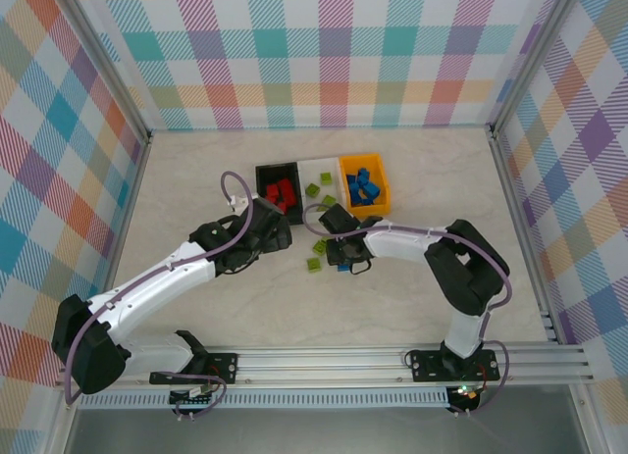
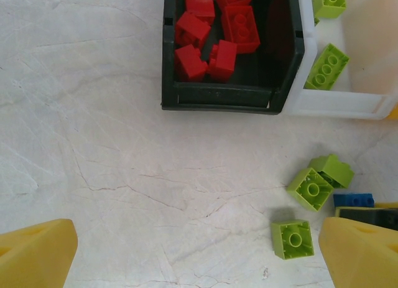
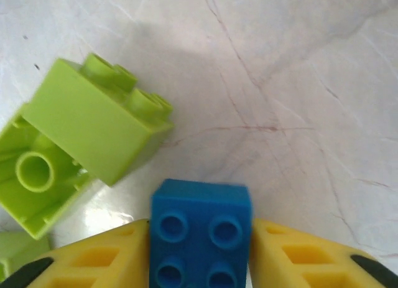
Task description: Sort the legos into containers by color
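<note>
Now: right end effector (image 3: 200,258) pinches blue brick (image 3: 199,204), adj. lime brick (image 3: 93,132) on surface (image 3: 298,114). Orange-yellow bin (image 1: 385,194) w/ blue bricks (image 1: 363,186) lies ahead, slightly right; right arm nearer. Left end effector (image 2: 199,257) spread, empty, facing black bin (image 2: 217,100).

In your left wrist view, the black bin (image 2: 217,96) runs off the top edge and the white bin (image 2: 339,102) off the top and right. In your right wrist view, the bottom edge cuts the blue brick (image 3: 200,235); the left edge clips the lime brick (image 3: 93,126).
</note>
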Available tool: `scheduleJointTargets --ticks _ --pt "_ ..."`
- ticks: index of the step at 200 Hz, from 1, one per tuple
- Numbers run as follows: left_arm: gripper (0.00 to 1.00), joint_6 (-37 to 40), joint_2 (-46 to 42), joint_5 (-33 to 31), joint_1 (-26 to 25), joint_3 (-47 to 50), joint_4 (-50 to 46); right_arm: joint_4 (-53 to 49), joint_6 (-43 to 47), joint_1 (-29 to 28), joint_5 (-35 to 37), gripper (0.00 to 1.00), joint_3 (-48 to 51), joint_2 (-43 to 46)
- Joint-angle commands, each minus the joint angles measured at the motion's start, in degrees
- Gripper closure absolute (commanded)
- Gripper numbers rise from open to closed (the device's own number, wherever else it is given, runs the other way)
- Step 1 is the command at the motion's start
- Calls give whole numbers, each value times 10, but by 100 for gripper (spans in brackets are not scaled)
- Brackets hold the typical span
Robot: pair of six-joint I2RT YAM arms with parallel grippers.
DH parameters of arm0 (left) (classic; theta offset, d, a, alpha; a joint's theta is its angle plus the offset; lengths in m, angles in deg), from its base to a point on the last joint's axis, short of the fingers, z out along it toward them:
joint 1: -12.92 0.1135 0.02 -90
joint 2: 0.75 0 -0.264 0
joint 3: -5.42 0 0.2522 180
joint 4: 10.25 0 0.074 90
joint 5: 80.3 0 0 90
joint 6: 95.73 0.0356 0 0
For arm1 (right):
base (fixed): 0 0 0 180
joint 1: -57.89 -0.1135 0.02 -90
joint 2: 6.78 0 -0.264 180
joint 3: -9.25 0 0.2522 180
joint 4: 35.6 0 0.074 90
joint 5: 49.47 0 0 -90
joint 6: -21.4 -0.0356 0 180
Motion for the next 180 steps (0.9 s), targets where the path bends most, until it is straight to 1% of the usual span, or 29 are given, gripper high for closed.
scheduleJointTargets --ticks 1,18,48,65,79,99,111,130,155,180 --pt "0 1 4 -3 0 8 -4 15 3 9 13 65 28 37" --pt "0 3 5 6 1 13 2 23 3 17 12 71 52 70" --pt "0 5 0 31 -1 33 16 11 14 42 14 73 63 145" --pt "0 6 -2 46 -4 46 24 4 30 72 10 73 38 185" --pt "0 7 -1 54 -10 55 32 -2 46 103 -5 73 -6 185" --pt "0 4 4 65 -22 66 44 -10 68 136 -13 73 -92 141" --pt "0 2 10 71 -28 70 51 -14 71 155 -24 73 -142 96" --pt "0 1 22 83 -40 72 61 -34 77 176 -18 73 -234 14" --pt "0 3 39 94 -52 75 72 -60 70 195 -17 72 -335 -75" --pt "0 4 64 110 -61 74 88 -87 62 203 -12 70 -397 -138"
